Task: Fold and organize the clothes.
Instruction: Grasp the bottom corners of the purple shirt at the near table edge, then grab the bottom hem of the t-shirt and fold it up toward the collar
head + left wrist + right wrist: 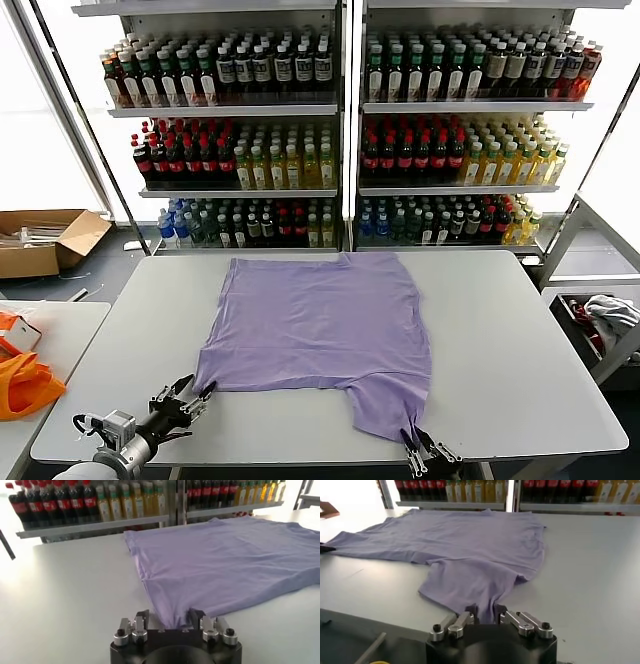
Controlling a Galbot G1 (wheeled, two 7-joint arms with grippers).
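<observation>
Shirt point(315, 325) flat on counter point(520, 350), hem toward left, one sleeve nearest robot.
Left claw point(195, 397) half-closed around near hem corner; right claw point(418, 447) clamps near sleeve.

A shop-like room, perhaps a mock store: two tall shelves point(345, 110) behind the table point(520, 350) hold tight rows of bottles point(420, 150), sorted by colour. An open carton point(45, 240) sits on the floor at the left, like stock being unpacked.

bare table point(530, 340) right of T-shirt point(320, 320), open room left, orange bag point(25, 385) beyond edge
</observation>
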